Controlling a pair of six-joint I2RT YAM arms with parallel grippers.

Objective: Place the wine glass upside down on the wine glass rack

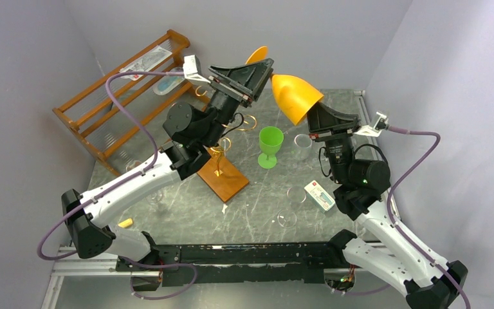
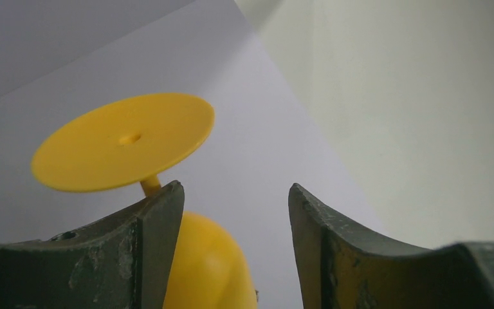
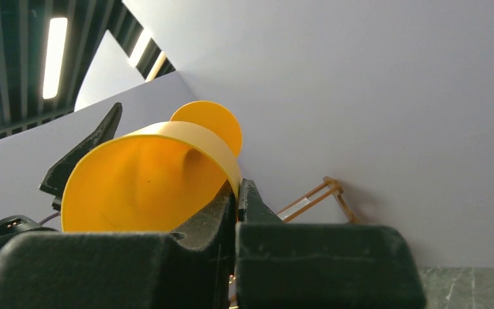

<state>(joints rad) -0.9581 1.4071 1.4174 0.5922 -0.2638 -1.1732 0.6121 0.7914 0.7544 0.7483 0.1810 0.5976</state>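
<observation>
A yellow-orange plastic wine glass (image 1: 296,96) hangs tilted in mid-air, above the gold scroll-wire rack on its wooden base (image 1: 225,179). The right jaws pinch its thin rim. The left jaws stand apart beside the stem, apparently holding nothing. It looks light, stiff and slick, so the stem is the place to grip.

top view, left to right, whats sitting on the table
shelf -> rack -> green glass -> box
</observation>
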